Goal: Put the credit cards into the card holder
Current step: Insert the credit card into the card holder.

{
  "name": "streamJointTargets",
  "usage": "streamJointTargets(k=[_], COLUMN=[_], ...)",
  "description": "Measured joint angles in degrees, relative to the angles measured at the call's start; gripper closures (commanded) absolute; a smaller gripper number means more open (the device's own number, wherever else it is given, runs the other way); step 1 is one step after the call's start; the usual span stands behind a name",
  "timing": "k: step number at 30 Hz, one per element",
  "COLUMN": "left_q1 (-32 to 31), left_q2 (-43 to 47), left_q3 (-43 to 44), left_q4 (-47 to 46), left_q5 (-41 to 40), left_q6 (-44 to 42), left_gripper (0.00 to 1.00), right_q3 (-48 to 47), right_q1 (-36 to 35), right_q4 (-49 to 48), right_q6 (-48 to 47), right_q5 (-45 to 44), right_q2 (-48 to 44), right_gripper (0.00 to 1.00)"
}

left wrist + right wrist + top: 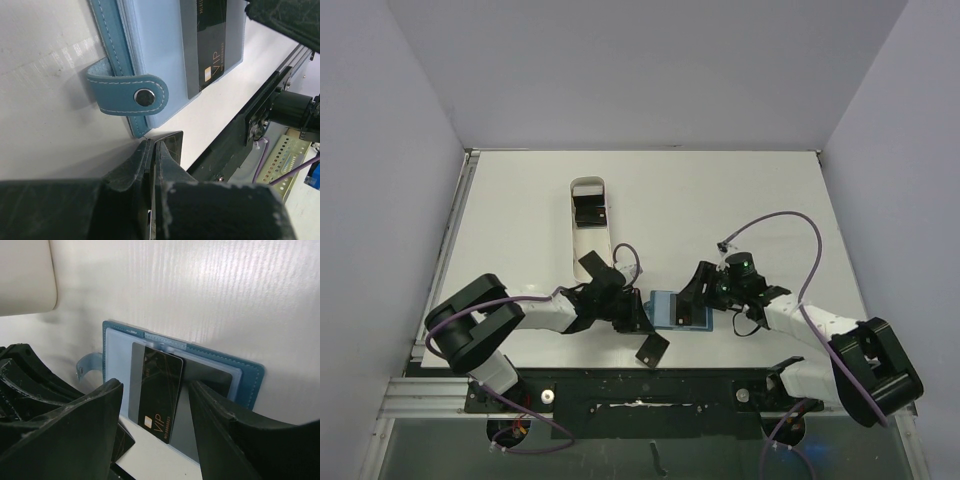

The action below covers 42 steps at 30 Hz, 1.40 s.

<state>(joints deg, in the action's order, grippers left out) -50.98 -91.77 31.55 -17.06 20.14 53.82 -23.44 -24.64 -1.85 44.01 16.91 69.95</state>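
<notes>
- The card holder (670, 308) lies open and flat on the table (770, 200), close to the front edge and between my two claws. Seen from above, its long axis runs left to right.
- Its closure tab (125, 92), with the snap (145, 97), sticks out of the side that faces my left arm.
- One black credit card (161, 390) sits on the holder's pale inner panel, its long axis lying across the holder's length. The gold "VIP" end points toward my right wrist camera and the other end reaches the holder's far edge.
- From this angle I cannot tell whether that card is tucked into a clear sleeve or only lies on top.
- My right claw (155, 385) is open. Its fingers (75, 425) stand wide on either side of the card and grip nothing.
- My left claw (154, 150) is closed, fingers pressed together with a black card between them. The tips are just beside the holder's corner, below the tab.
- A long white tray (590, 235) lies farther back, its long axis running front to back, with a second card (588, 208) inside its far end.
- A third card (594, 265) sits at the tray's near end, turned at an angle, just beside my left arm.
- A fourth card (653, 348) is the one held in my left claw, near the table's front edge, in front of the holder and turned diagonally.
</notes>
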Motion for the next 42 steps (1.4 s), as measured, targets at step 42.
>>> streamJointTargets(k=[42], left_q1=[-2.21], left_q2=[-5.62], left_q3=[2.19], left_q4=[-6.4], left_q5=[1.79], left_q6=[-0.42], left_gripper=[1.0], right_q3=[5.27], right_q1=[-3.74], right_q4=[-15.23], right_q6=[12.44], right_q5=[2.62], right_q2=[4.92], right_gripper=[0.58])
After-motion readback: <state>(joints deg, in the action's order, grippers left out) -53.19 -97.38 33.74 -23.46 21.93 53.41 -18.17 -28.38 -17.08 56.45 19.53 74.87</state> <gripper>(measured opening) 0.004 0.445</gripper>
